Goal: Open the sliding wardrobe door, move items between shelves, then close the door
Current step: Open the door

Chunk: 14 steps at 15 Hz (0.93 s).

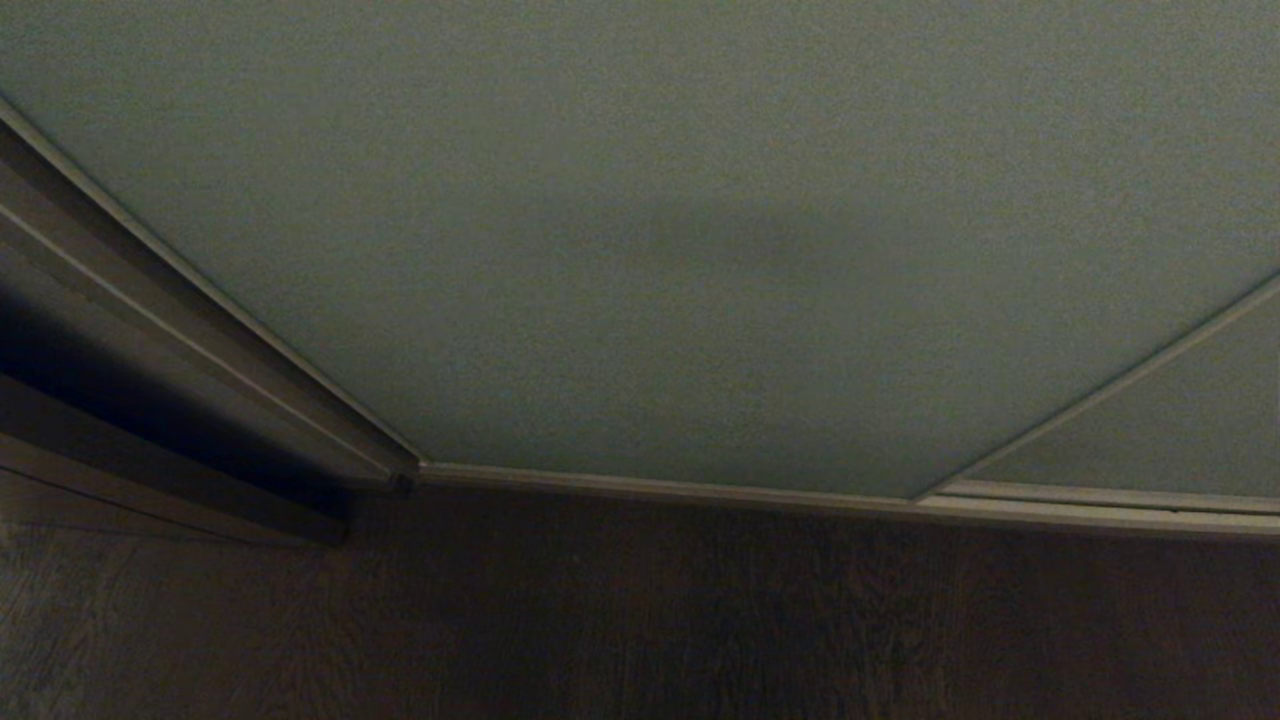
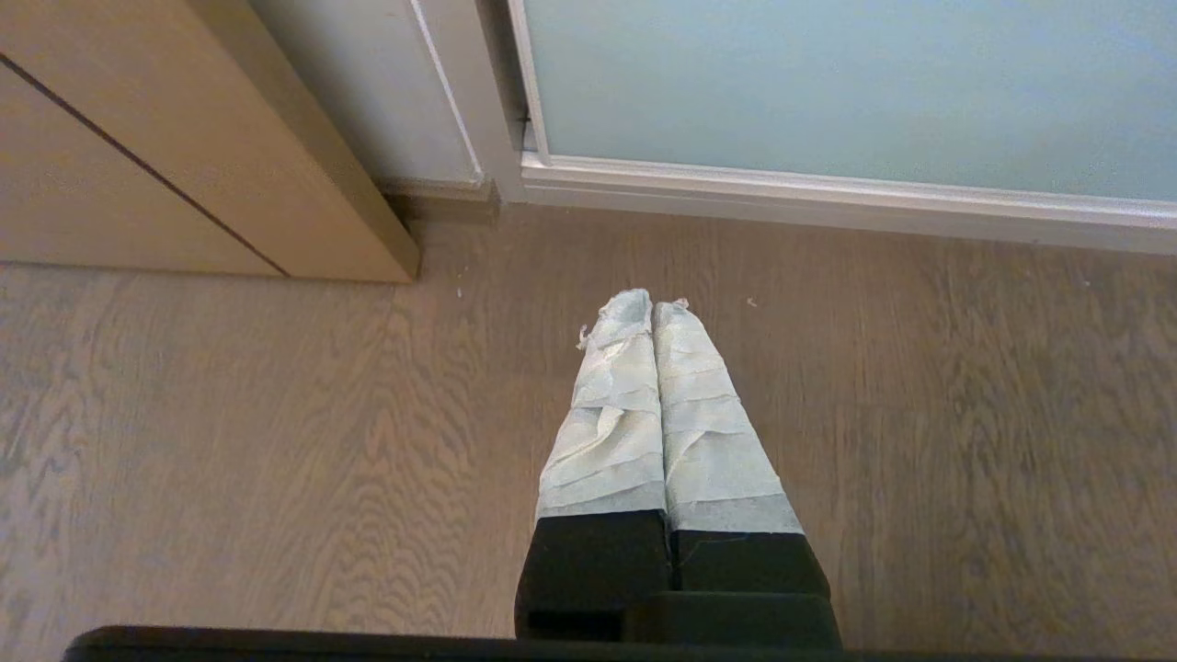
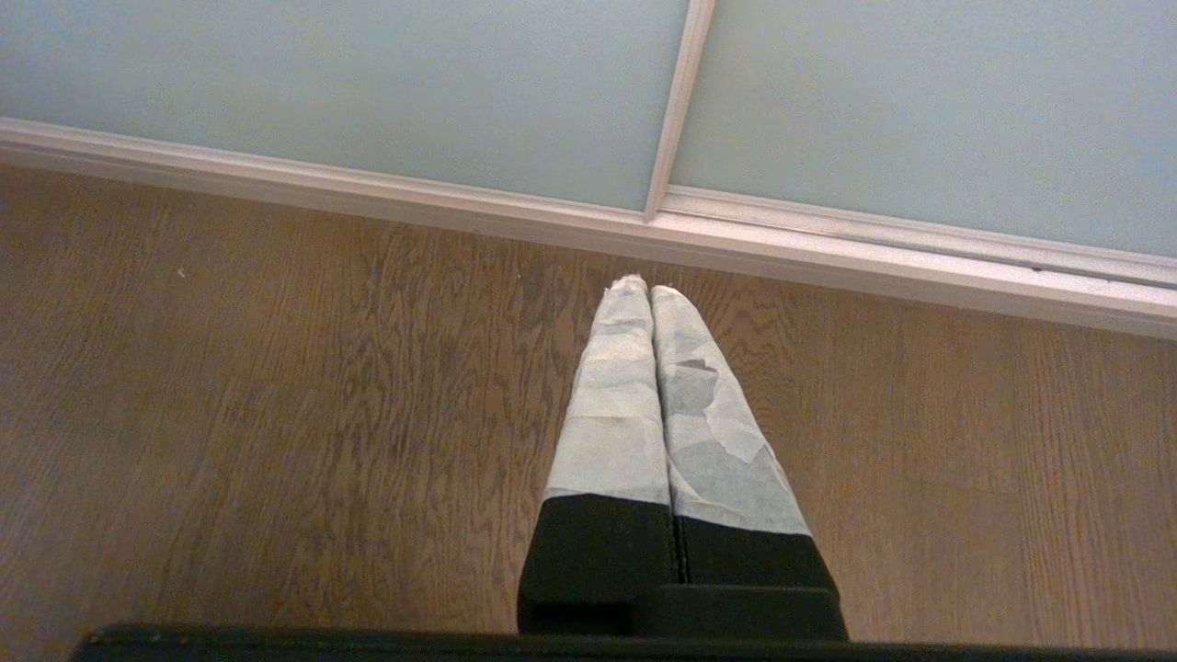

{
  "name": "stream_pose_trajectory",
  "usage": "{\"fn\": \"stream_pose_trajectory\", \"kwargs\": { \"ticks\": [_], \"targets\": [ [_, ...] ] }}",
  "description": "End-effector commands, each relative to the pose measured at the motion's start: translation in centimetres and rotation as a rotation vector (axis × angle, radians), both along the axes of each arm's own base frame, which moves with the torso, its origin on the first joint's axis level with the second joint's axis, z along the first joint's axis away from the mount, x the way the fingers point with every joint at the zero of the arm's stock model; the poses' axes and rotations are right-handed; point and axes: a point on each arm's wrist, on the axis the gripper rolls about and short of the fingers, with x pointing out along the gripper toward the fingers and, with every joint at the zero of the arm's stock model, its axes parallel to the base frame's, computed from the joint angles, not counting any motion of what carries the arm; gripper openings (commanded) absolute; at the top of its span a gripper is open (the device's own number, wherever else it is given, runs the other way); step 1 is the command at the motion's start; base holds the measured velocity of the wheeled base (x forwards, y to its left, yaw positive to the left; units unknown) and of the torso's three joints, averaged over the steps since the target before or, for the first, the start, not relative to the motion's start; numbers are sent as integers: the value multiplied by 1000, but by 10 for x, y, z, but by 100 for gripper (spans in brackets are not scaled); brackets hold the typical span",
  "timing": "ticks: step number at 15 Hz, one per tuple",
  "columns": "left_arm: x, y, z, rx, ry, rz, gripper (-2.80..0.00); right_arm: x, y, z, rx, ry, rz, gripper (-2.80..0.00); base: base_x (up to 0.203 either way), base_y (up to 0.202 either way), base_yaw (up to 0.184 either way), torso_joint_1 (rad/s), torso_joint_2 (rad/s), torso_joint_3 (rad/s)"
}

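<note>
Door (image 1: 640,230) of the wardrobe stood closed above the wood floor (image 2: 230,460). Left gripper (image 2: 653,303) and right gripper (image 3: 648,290) hung near its bottom rail, fingers pressed together, holding nothing.

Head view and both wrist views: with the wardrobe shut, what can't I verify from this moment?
- Shelves and plush toys: in no view; the closed matte grey-green sliding door panel covers them.
- Door's upper part and any handle: cut off by the top edge in every view.
- Both arms: outside the head view; only the tape-wrapped left gripper and right gripper show, jaws shut over the brown wooden floor.
</note>
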Motion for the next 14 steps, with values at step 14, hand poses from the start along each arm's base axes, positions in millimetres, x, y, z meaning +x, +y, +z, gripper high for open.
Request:
{"fn": "stream_pose_trajectory", "kwargs": {
  "ticks": [14],
  "targets": [
    [0, 0, 2, 39, -10, 10, -280, 0, 0, 0, -1, 0, 0, -280, 0, 0, 0, 0, 0, 0]
  ]
}}
